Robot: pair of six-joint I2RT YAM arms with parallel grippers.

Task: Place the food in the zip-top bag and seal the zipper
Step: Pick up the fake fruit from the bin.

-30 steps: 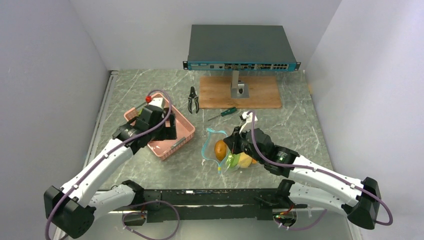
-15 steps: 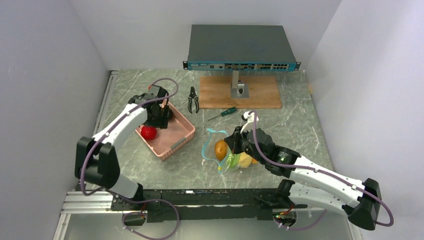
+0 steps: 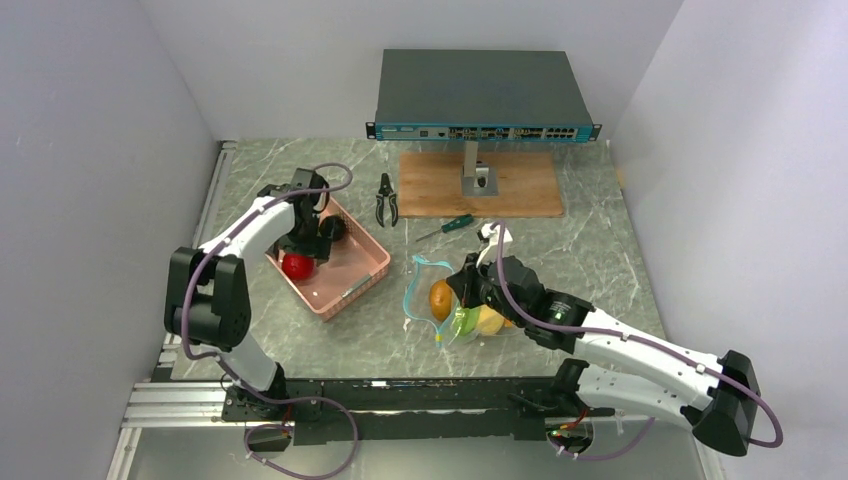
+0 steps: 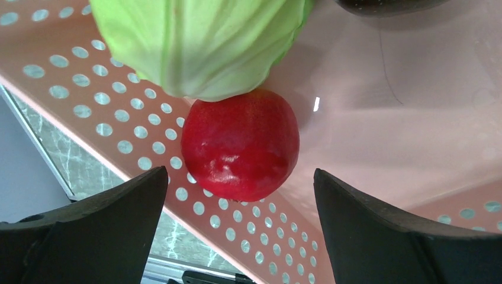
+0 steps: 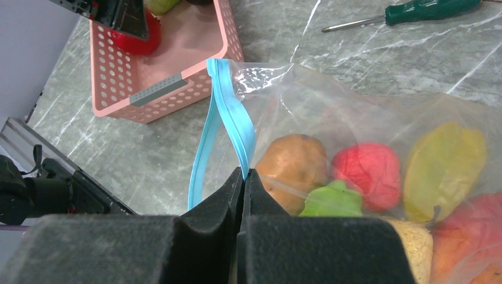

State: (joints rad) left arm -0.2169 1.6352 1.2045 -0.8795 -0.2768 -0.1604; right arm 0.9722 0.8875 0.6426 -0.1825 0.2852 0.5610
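At about 9 o'clock on the table [image 3: 590, 250] I have the left gripper [image 4: 240, 174] down inside the pink basket [image 3: 372, 275], its fingers spread wide and touching nothing. Between them lies a round red fruit [image 4: 240, 145], with a green cabbage [image 4: 201, 41] pressed against it at its 12 o'clock. Right of the basket, near the table's centre, the zip-top bag [image 5: 355, 118] lies with its mouth toward 10 o'clock, and orange, red, green and yellow food shows through the clear plastic. The right gripper [image 5: 243, 177] is pinched tight on the teal-blue zipper [image 5: 228, 118], which loops up from its pads. A green-handled screwdriver [image 3: 447, 226] lies at the bag's 12 o'clock, and pliers [image 3: 386, 200] at 11.
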